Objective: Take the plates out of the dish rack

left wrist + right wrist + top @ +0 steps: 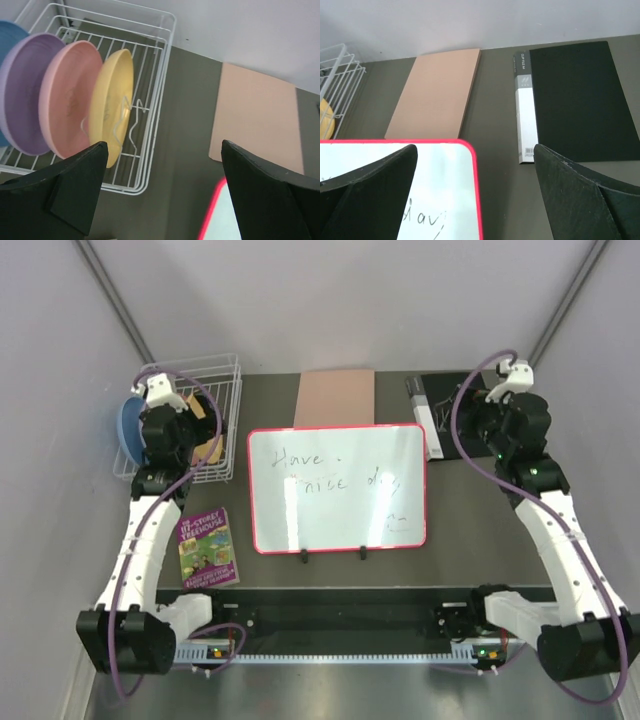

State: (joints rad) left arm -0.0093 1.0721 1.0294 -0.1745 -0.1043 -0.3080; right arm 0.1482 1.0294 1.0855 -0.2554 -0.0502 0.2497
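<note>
Dish rack (225,400): white wire, far-left corner of table (270,400). Four plates on edge between tines, overlapping in row: blue (7,35), lilac (25,90), pink (70,95), yellow (112,107). Left gripper (163,145) above rack, fingers spread, grasping nothing. Right gripper (475,147) far right, fingers spread, empty.

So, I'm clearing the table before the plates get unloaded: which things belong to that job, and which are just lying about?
Job: white wire dish rack; round plastic plates standing in it: yellow plate, pink plate, lilac plate, blue plate.
Lying about: red-framed whiteboard; tan flat board; black folder with white spine; purple-covered paperback book.
</note>
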